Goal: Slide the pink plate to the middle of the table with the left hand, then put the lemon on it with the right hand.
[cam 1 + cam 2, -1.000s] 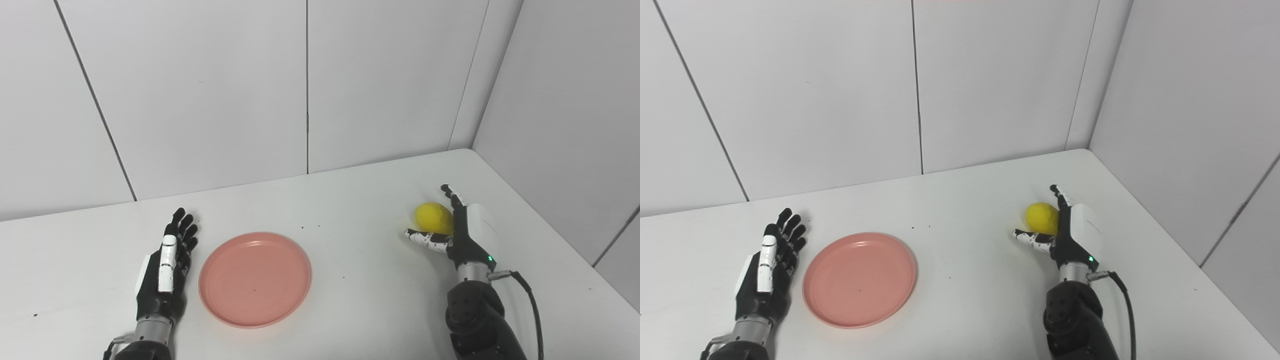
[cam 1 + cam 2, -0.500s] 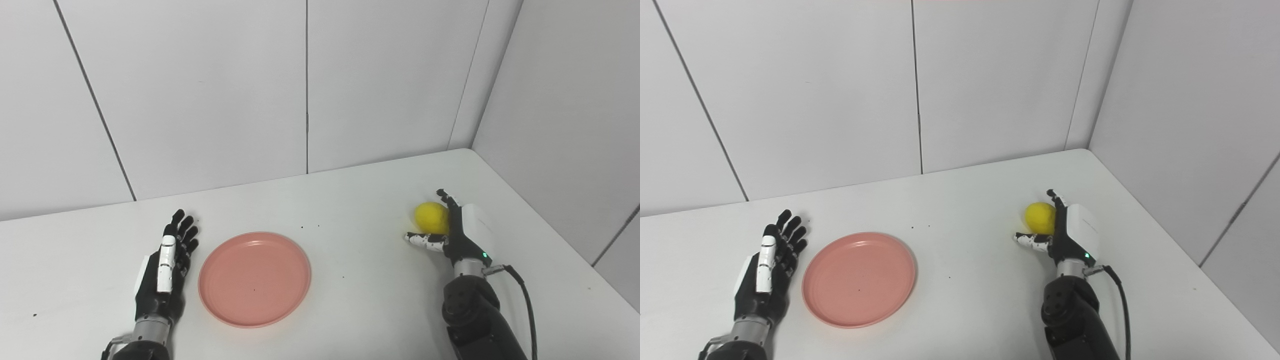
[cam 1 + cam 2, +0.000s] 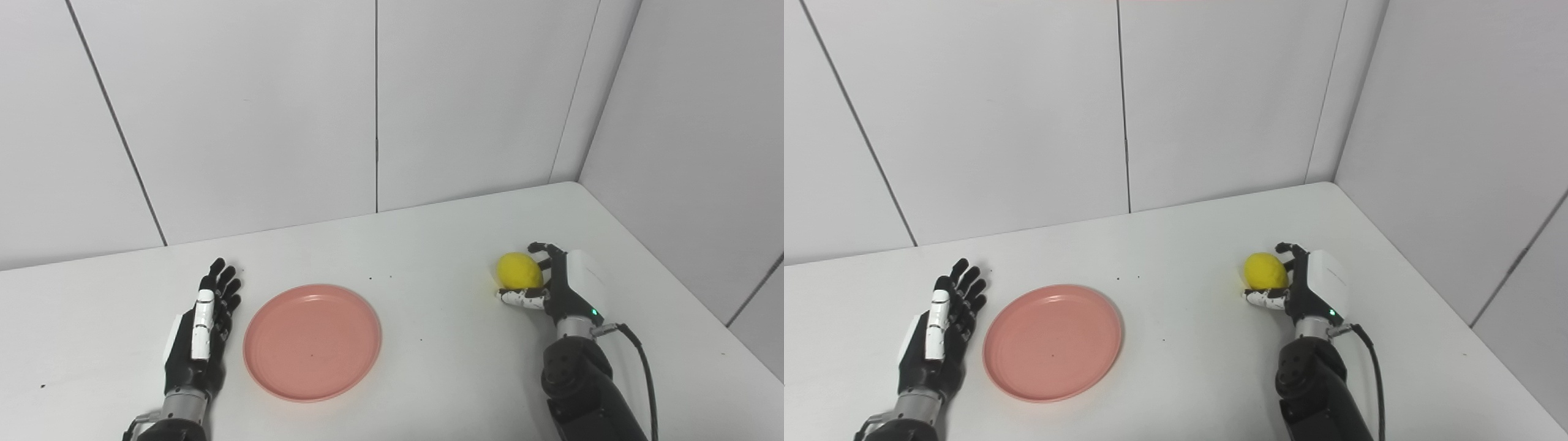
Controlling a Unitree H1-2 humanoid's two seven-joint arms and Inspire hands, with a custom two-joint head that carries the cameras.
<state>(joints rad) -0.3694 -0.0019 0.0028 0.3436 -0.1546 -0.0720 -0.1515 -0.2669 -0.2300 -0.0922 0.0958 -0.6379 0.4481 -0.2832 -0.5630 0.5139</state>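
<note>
The white table [image 3: 429, 245] fills the corner between pale wall panels, its top flecked with a few dark specks. A pink plate [image 3: 312, 342] lies flat on it just beside the left hand [image 3: 199, 334], well apart from the right hand [image 3: 560, 288].

The right hand [image 3: 560, 288] curls its fingers [image 3: 542, 250] around the lemon [image 3: 519, 270]; the left hand [image 3: 199, 334] is held on edge, fingers spread, just beside the pink plate [image 3: 312, 342] on the counter [image 3: 429, 380].
</note>
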